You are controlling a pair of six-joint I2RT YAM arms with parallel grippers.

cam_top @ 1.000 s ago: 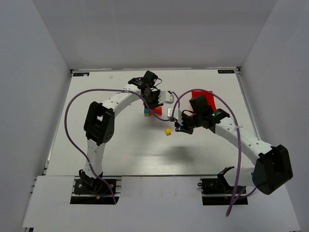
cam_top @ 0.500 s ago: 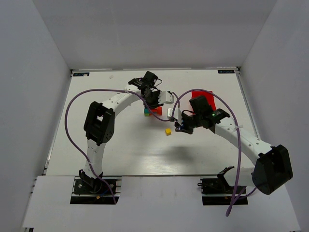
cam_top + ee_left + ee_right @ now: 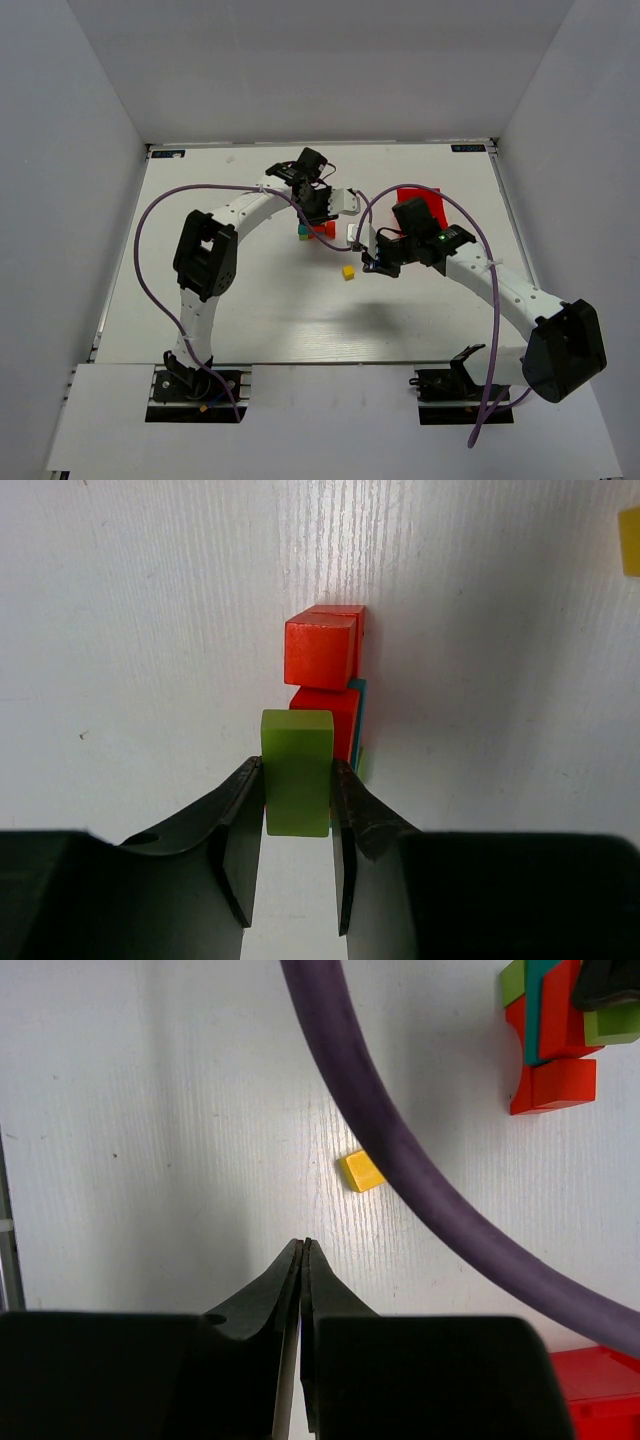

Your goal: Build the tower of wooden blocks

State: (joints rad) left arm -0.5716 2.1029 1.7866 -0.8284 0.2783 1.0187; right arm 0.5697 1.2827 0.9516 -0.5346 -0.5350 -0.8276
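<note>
Two grippers sit close together near the middle of the white table (image 3: 250,300), and we find the wood block tower (image 3: 312,231) just under the left one. From the left wrist camera we see the left gripper (image 3: 297,780) clamped narrowly on a lime green block (image 3: 297,772), one finger on each long side. The far end of that block lies over the near edge of the tower (image 3: 325,680). There a red cube (image 3: 322,650) sits beyond a second red block (image 3: 325,715), with a teal bar (image 3: 358,715) along their right side. We cannot tell whether the held block touches the red one below it.

The right gripper (image 3: 302,1248) has its jaws pressed together with nothing between them, above bare table. A loose yellow cube (image 3: 361,1171) lies a little beyond its tips, well apart from the tower (image 3: 550,1040). In this view the tower shows red, teal and lime green pieces side by side. A purple cable (image 3: 400,1150) arcs across the right wrist view between the cube and the tower.

From above, the yellow cube (image 3: 348,272) lies between the two grippers, and a red bin (image 3: 415,200) stands behind the right gripper (image 3: 368,262)
</note>
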